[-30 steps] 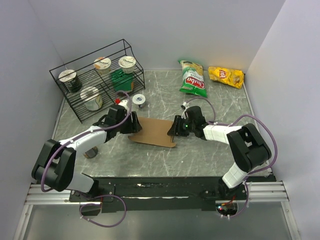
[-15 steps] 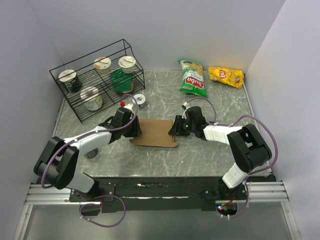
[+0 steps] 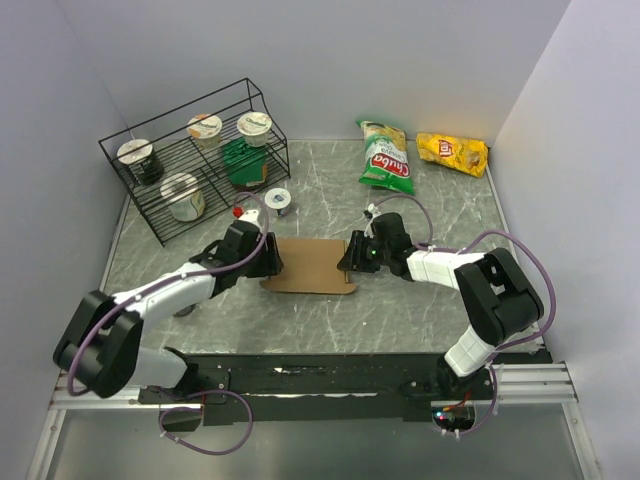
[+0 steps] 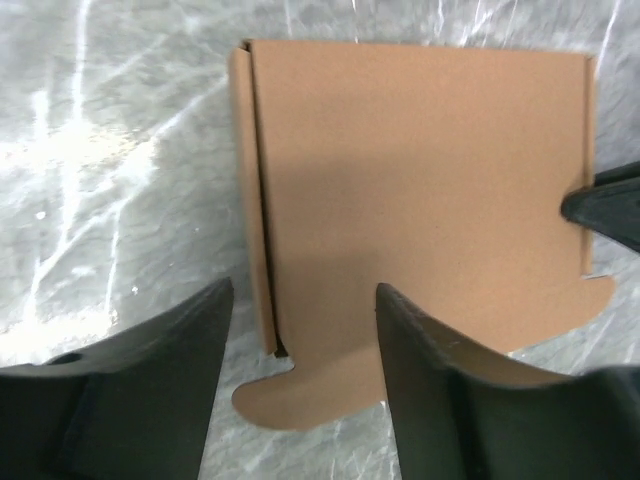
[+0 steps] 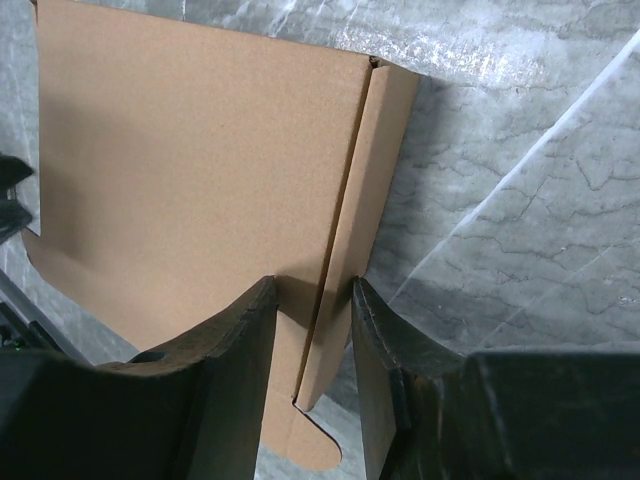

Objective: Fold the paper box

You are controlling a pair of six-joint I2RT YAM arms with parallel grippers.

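The paper box [image 3: 312, 266] lies on the bench [image 3: 330, 205] at frame centre; wire rack [image 3: 190, 160] upper left, chip bags [image 3: 386, 157] upper right.

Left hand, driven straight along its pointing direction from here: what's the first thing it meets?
The paper box: its folded near edge sits between the left hand's open jaws, so the sheet comes first. Whether the hand clears its surface is hard to judge. Beyond it waits the right hand.

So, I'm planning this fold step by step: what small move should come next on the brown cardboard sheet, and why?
Probably close the left gripper on the narrow left flap of the brown cardboard sheet: its open jaws straddle that flap's crease, and the sheet lies partly folded on the grey marble table.
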